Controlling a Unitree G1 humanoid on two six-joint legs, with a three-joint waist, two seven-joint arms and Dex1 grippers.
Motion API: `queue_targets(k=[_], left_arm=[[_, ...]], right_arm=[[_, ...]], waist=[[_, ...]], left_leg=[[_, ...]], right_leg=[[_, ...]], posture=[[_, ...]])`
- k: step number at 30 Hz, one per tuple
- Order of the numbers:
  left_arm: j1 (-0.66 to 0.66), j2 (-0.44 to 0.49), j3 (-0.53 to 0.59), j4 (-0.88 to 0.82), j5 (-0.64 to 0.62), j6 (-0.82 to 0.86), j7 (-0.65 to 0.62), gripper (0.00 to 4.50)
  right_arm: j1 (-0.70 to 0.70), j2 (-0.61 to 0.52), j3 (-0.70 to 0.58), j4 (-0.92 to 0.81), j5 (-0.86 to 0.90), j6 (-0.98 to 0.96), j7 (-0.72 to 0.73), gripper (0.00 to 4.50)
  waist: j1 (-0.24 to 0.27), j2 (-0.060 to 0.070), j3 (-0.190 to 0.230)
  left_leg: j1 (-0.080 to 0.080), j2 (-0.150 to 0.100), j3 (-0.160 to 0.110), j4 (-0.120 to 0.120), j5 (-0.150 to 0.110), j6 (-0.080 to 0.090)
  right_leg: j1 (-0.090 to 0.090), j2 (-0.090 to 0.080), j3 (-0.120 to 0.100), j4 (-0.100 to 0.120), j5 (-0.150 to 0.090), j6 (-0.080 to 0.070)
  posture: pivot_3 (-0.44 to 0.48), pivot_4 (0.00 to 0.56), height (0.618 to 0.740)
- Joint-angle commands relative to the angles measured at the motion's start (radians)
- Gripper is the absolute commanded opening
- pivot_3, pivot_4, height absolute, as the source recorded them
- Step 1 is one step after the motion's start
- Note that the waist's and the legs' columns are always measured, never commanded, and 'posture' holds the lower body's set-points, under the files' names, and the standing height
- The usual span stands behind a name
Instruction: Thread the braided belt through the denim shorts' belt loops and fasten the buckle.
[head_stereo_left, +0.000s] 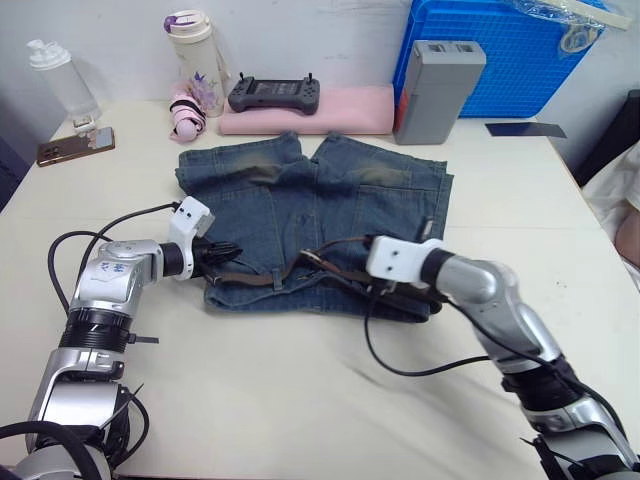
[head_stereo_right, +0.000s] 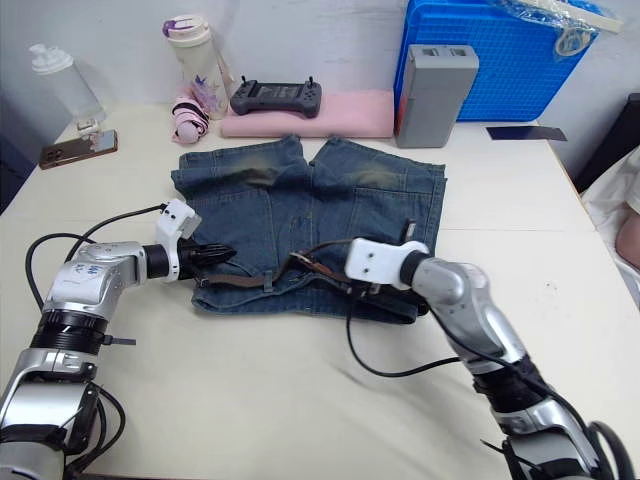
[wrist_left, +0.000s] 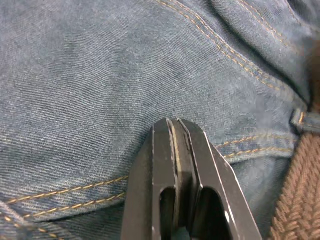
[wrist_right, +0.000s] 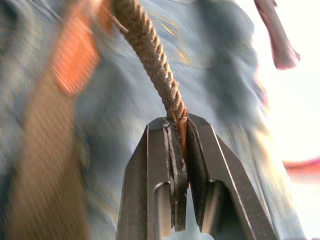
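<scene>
The denim shorts (head_stereo_left: 320, 215) lie flat mid-table, with the waistband toward me. The braided belt (head_stereo_left: 250, 283) runs along that waistband and passes under a belt loop (wrist_left: 305, 121). My right gripper (head_stereo_left: 374, 248) hovers over the middle of the waistband, shut on a raised stretch of the belt (wrist_right: 152, 55). A tan leather piece (wrist_right: 75, 50) shows beside it. My left gripper (head_stereo_left: 224, 254) rests on the denim at the waistband's left end, fingers (wrist_left: 165, 165) shut with nothing visible between them. I cannot make out the buckle.
Along the table's back stand a pink folded cloth (head_stereo_left: 320, 112) with a black controller (head_stereo_left: 273, 95) on it, a grey box (head_stereo_left: 437, 90), a blue crate (head_stereo_left: 500, 50) and two bottles (head_stereo_left: 195, 50). A phone (head_stereo_left: 75, 147) lies back left. My right arm's cable (head_stereo_left: 400, 368) loops over the tabletop.
</scene>
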Motion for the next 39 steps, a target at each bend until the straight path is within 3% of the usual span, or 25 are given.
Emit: queue_targets(k=[1, 4, 10, 13, 19, 25, 38, 39], left_arm=[[0.028, 0.008, -0.045, 0.044, 0.062, -0.038, -0.017, 0.11], [0.029, 0.003, -0.037, 0.046, 0.065, -0.054, -0.019, 0.11], [0.027, -0.011, 0.047, -0.050, 0.021, -0.127, -0.004, 0.11], [0.044, -0.013, 0.101, -0.168, -0.037, -0.109, -0.017, 0.97], [0.115, -0.056, 0.147, -0.509, -0.210, 0.013, -0.031, 3.60], [0.159, -0.117, 0.068, -0.629, -0.196, 0.010, 0.016, 3.60], [0.080, -0.151, -0.055, -0.465, -0.020, -0.162, 0.042, 3.60], [0.075, -0.155, -0.056, -0.454, -0.014, -0.168, 0.044, 3.35]], right_arm=[[0.026, -0.031, -0.117, -0.068, 0.062, -0.042, -0.028, 0.00], [0.037, -0.037, -0.125, -0.088, 0.078, -0.095, -0.031, 0.00], [-0.003, 0.030, -0.005, -0.126, 0.033, -0.129, -0.029, 0.00], [-0.022, 0.056, 0.042, -0.114, -0.006, -0.109, -0.032, 0.00], [-0.045, 0.076, 0.080, -0.092, -0.048, -0.078, -0.027, 0.00], [-0.055, 0.077, 0.095, -0.080, -0.065, -0.074, -0.021, 0.00], [-0.064, 0.102, 0.111, -0.102, -0.068, -0.074, -0.012, 0.00], [-0.064, 0.103, 0.114, -0.103, -0.069, -0.073, -0.012, 0.00]], waist=[[-0.003, 0.000, 0.000], [-0.003, 0.000, 0.000], [-0.002, 0.000, 0.000], [-0.003, 0.000, 0.000], [-0.002, -0.001, 0.001], [-0.003, -0.001, 0.001], [-0.003, -0.001, 0.001], [-0.003, -0.001, 0.001]], left_leg=[[0.002, 0.000, 0.000, 0.000, 0.000, 0.000], [0.004, 0.000, 0.001, -0.001, 0.000, -0.001], [0.003, 0.001, 0.001, -0.001, 0.000, -0.001], [0.000, 0.001, 0.000, -0.001, 0.000, 0.000], [-0.004, 0.000, -0.002, 0.000, 0.000, 0.001], [-0.003, 0.000, -0.001, 0.001, 0.000, 0.001], [-0.002, 0.001, 0.000, 0.000, 0.000, 0.001], [-0.002, 0.001, 0.000, 0.000, 0.000, 0.001]], right_leg=[[0.001, 0.000, 0.001, 0.000, 0.000, 0.000], [0.001, 0.000, 0.002, 0.000, 0.000, 0.000], [0.001, 0.000, 0.002, 0.001, 0.000, 0.000], [-0.001, 0.000, 0.001, 0.002, 0.000, 0.000], [-0.003, -0.001, -0.001, -0.001, 0.000, 0.000], [-0.002, 0.000, -0.001, 0.000, 0.000, 0.000], [-0.002, 0.001, 0.000, 0.000, 0.000, 0.000], [-0.002, 0.001, 0.000, 0.000, 0.000, 0.000]], posture=[[0.000, 0.150, 0.712], [0.000, 0.150, 0.712], [0.000, 0.150, 0.712], [0.000, 0.150, 0.712], [0.000, 0.150, 0.712], [0.000, 0.150, 0.712], [0.000, 0.150, 0.712], [0.000, 0.150, 0.712]])
